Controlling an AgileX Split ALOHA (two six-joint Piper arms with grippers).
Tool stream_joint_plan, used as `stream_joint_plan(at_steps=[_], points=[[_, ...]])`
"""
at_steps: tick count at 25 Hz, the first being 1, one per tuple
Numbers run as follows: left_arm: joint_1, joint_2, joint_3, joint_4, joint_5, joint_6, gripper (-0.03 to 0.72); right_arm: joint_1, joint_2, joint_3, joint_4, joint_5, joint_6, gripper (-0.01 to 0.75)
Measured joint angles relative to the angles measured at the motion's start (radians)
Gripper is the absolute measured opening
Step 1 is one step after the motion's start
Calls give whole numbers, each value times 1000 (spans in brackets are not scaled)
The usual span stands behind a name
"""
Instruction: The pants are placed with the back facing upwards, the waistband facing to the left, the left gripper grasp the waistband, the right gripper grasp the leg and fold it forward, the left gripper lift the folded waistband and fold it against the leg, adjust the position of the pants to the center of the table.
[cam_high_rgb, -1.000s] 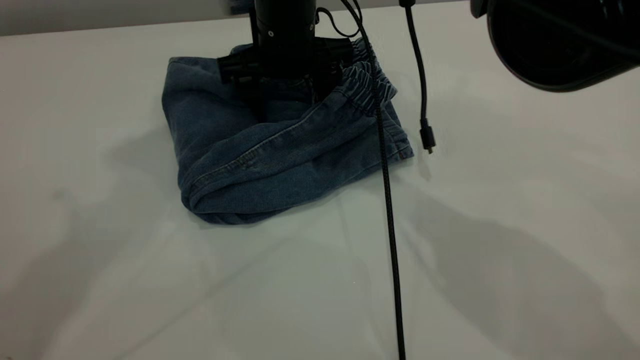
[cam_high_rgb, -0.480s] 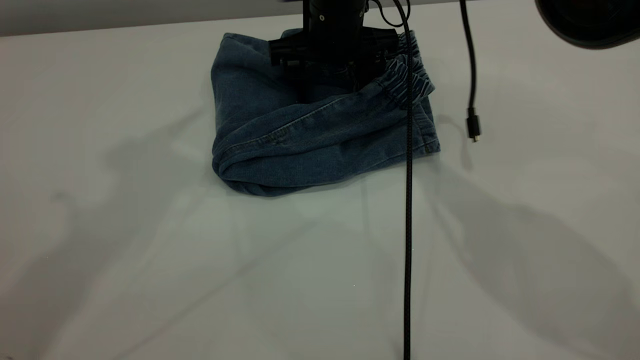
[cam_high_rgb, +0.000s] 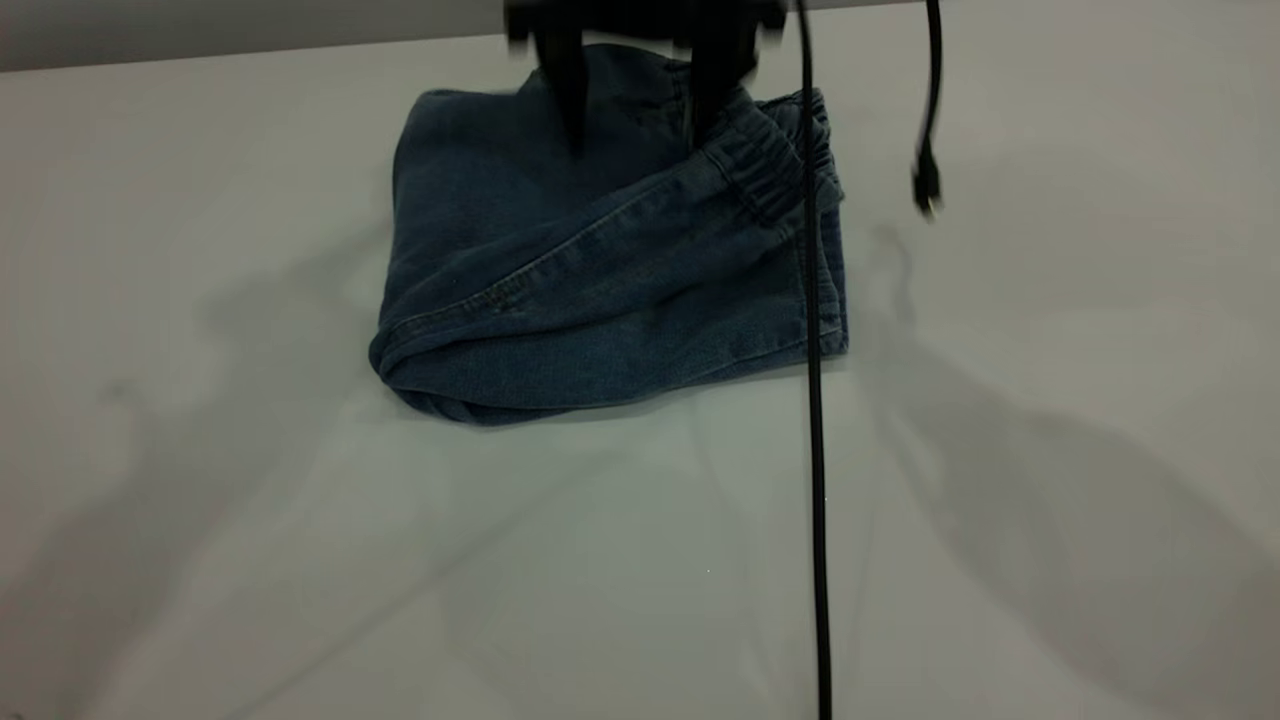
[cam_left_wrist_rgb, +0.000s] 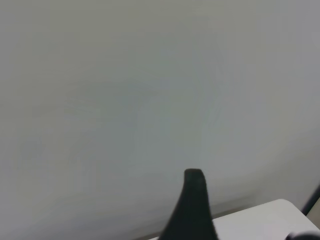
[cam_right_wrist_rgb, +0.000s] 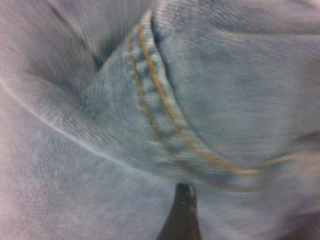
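Pants (cam_high_rgb: 610, 270), soft, limp denim folded thick, lie beneath the spread-fingered right gripper (cam_high_rgb: 630, 100), their ribbed waistband (cam_high_rgb: 765, 165) beside it the firmest hold.

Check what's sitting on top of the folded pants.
The waistband lies folded over the pants. The right end effector hangs open above their far edge; contact unclear. A black cable passes in front. Layers folded underneath are covered.
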Motion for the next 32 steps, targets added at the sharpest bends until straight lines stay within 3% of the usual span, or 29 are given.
stream_joint_plan(at_steps=[8, 15, 21, 26, 32], points=[[0, -47, 0, 0, -43, 0, 561, 0, -202, -1, -68, -3, -103, 570], [0, -194, 45, 0, -92, 0, 561, 0, -445, -2, -66, -3, -312, 570], [0, -376, 129, -1, -220, 0, 561, 0, -702, 21, -54, -8, -360, 559], [0, -537, 239, -1, -276, 1, 561, 0, -927, 174, 2, -7, -360, 549], [0, -696, 359, -1, -279, 0, 561, 0, -1188, 478, 7, -9, -387, 546]])
